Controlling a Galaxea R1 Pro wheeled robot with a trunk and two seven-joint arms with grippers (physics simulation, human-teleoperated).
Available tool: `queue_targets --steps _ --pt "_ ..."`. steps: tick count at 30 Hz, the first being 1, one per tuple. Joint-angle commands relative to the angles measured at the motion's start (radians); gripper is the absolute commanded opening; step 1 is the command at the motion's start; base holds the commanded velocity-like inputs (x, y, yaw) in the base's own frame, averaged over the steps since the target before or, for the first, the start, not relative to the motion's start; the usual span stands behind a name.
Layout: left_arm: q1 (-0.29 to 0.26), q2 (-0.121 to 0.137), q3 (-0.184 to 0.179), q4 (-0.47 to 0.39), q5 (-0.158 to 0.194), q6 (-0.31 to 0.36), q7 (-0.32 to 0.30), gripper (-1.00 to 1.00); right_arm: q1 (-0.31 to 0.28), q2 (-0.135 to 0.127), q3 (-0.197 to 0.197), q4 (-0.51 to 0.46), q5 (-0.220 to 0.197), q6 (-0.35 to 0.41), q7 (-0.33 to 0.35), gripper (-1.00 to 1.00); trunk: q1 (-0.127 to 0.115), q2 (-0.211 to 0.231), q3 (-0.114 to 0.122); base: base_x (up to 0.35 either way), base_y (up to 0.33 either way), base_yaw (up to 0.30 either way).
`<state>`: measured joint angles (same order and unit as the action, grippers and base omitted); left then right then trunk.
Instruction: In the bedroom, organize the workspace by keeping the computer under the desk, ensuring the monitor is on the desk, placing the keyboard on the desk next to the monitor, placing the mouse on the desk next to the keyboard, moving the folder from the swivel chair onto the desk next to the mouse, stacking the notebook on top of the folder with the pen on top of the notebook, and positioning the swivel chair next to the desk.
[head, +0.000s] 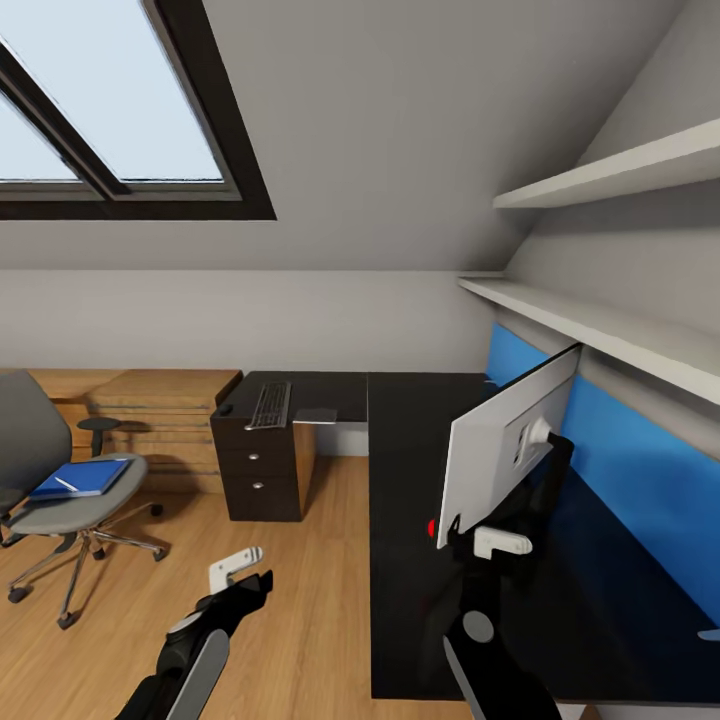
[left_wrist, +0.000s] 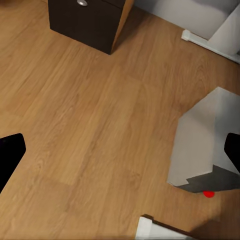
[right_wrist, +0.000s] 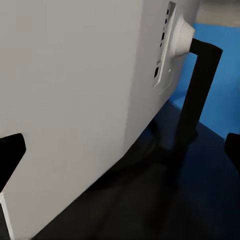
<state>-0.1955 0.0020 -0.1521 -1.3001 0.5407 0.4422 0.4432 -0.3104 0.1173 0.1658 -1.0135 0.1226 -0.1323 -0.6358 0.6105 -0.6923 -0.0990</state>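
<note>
Both grippers stand wide: right gripper (head: 500, 545) at the wide silver-backed monitor (head: 505, 445) on the glossy black L-shaped desk (head: 410, 560), left gripper (head: 240, 572) over wooden floor. Slim dark keyboard (head: 270, 405) lies at the desk's far left end.

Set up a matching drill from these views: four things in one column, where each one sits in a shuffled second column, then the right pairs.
Things:
1. monitor
2. keyboard
3. blue folder
4. swivel chair

Places:
A. on the chair's seat
B. on the desk's far wing, above the drawer unit
C. on the wooden floor, apart from the desk
D. on the desk's near wing, its silver back toward the camera, before the blue panel

Pairs: 1-D, 2-B, 3-A, 4-C
</note>
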Motion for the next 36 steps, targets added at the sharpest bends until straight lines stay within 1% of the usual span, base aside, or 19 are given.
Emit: queue_targets --steps 1,6,10,16,22,36 --pt "-0.001 0.0 -0.004 -0.001 0.009 0.002 0.009 1.0 -0.001 0.001 0.006 0.0 0.005 0.008 -0.009 1.0 0.0 -0.001 -0.002 0.012 0.0 0.0" --pt "-0.001 0.0 -0.009 -0.001 0.009 0.001 0.01 1.0 -0.001 0.005 0.045 -0.003 0.005 0.026 -0.018 1.0 0.0 -0.001 -0.002 0.006 0.0 0.0" --pt "-0.001 0.001 -0.011 -0.001 0.01 0.001 0.01 1.0 -0.001 0.005 0.066 -0.004 0.005 0.021 -0.021 1.0 0.0 -0.001 -0.002 0.002 0.0 0.0" --pt "-0.001 0.001 -0.012 -0.001 0.009 0.0 0.01 1.0 -0.001 0.005 0.075 -0.004 0.007 -0.015 -0.024 1.0 0.0 -0.001 -0.002 0.0 0.0 0.0" --pt "-0.001 0.001 -0.011 -0.001 0.009 0.0 0.008 1.0 -0.001 0.005 0.079 -0.005 0.01 -0.026 -0.025 1.0 0.0 -0.001 -0.002 0.042 0.04 0.0" --pt "-0.001 0.001 -0.012 -0.001 0.009 0.0 0.006 1.0 -0.001 -0.001 0.078 -0.002 0.009 -0.033 -0.023 1.0 0.0 -0.001 -0.002 0.207 0.177 0.0"
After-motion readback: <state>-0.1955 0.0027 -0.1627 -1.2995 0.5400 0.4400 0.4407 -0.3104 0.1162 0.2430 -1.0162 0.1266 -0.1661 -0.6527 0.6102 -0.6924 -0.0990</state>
